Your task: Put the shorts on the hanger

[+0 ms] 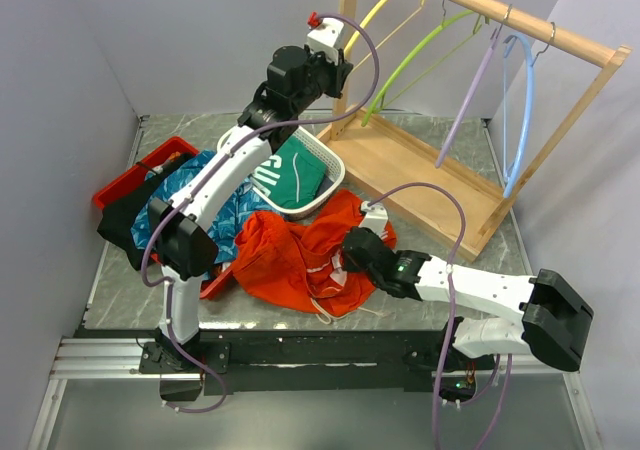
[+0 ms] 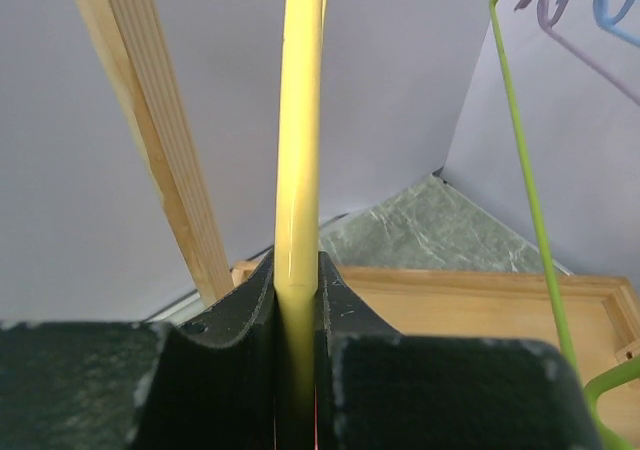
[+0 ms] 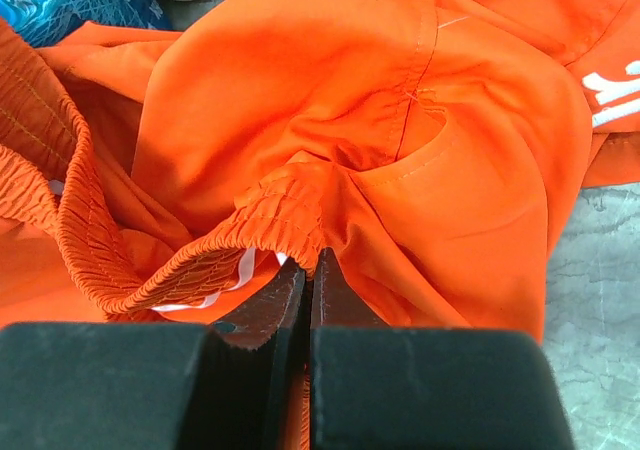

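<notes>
The orange-red shorts (image 1: 290,260) lie crumpled on the table between the two arms. My right gripper (image 1: 352,245) is down on them, shut on the gathered waistband (image 3: 250,225), with the shorts (image 3: 420,120) filling its wrist view and the right gripper (image 3: 312,260) pinching fabric at its tips. The yellow hanger (image 1: 375,15) hangs at the left end of the rack rail. My left gripper (image 1: 335,45) is raised to it. In the left wrist view the hanger (image 2: 300,120) runs straight up between the jaws, and the left gripper (image 2: 298,270) is shut on it.
A wooden rack (image 1: 470,185) stands at the back right with a green hanger (image 1: 420,50), a purple hanger (image 1: 470,90) and a light blue hanger (image 1: 525,110). A white basket (image 1: 335,170) holds a green garment. A blue patterned cloth (image 1: 225,215) and a red bin (image 1: 140,170) lie left.
</notes>
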Controlling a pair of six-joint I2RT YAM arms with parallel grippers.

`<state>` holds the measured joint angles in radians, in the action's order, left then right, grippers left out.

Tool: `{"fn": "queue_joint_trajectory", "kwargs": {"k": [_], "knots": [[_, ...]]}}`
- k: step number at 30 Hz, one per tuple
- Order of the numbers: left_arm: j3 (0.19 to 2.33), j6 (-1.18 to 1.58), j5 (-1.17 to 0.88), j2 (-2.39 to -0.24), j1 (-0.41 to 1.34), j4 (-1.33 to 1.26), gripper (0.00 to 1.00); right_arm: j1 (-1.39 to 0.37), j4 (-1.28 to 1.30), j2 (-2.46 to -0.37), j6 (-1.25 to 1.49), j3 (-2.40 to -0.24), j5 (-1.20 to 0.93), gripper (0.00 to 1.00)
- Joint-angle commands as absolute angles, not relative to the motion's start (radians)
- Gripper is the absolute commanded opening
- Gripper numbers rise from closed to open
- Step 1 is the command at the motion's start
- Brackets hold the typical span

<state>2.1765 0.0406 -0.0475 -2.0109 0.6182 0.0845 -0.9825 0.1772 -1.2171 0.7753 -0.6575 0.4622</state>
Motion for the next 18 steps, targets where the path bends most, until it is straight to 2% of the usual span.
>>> {"fn": "queue_joint_trajectory", "kwargs": {"k": [1,8,18], "knots": [[2.183,0.014,-0.026,-1.918,0.629,-0.063,0.01,-0.974,0.179,-1.229,0.764,-0.716,0.489,0.00],[2.157,0.011,-0.026,-1.887,0.627,-0.078,0.01,-0.977,0.186,-1.247,0.770,-0.729,0.491,0.00],[2.014,0.011,-0.029,-1.792,0.627,-0.112,0.01,-0.976,0.198,-1.244,0.776,-0.730,0.500,0.00]]}}
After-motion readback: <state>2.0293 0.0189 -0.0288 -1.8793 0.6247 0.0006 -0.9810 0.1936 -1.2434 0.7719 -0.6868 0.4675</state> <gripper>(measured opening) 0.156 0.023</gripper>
